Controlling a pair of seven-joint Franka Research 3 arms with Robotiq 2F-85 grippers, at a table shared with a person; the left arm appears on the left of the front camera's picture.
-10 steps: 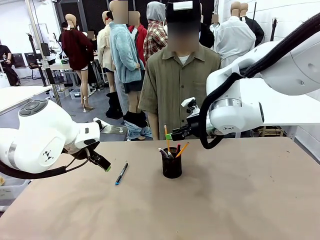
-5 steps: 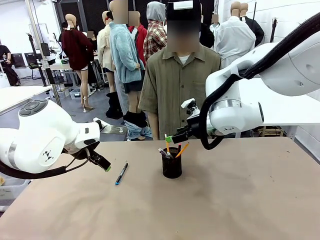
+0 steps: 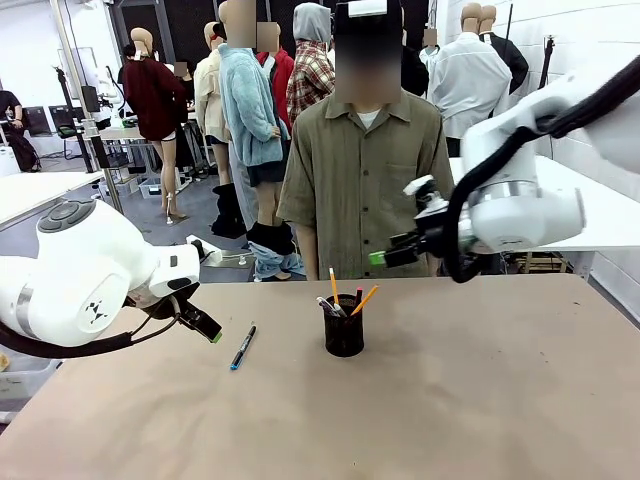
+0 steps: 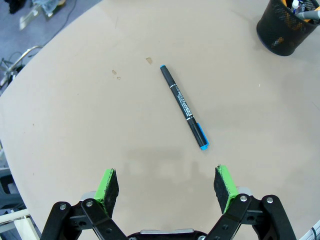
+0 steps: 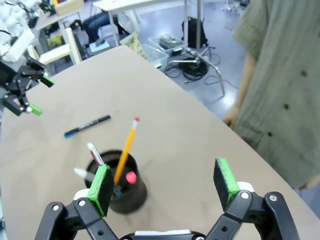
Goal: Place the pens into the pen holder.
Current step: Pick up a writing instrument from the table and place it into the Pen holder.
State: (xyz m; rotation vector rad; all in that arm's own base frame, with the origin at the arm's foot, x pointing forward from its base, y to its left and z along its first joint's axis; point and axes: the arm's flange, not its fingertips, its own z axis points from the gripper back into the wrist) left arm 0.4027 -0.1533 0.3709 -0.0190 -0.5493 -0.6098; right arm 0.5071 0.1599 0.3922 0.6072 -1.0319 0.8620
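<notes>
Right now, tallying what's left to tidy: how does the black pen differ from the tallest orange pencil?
The black pen lies flat on the table, outside the pen holder; the orange pencil stands nearly upright inside it. The pen is dark with blue ends, the pencil orange. Both are slim writing sticks.

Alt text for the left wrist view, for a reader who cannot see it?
The open left gripper hovers above a black pen with blue ends, lying on the tan table. The black mesh pen holder, with other pens inside, stands at the upper right corner.
</notes>
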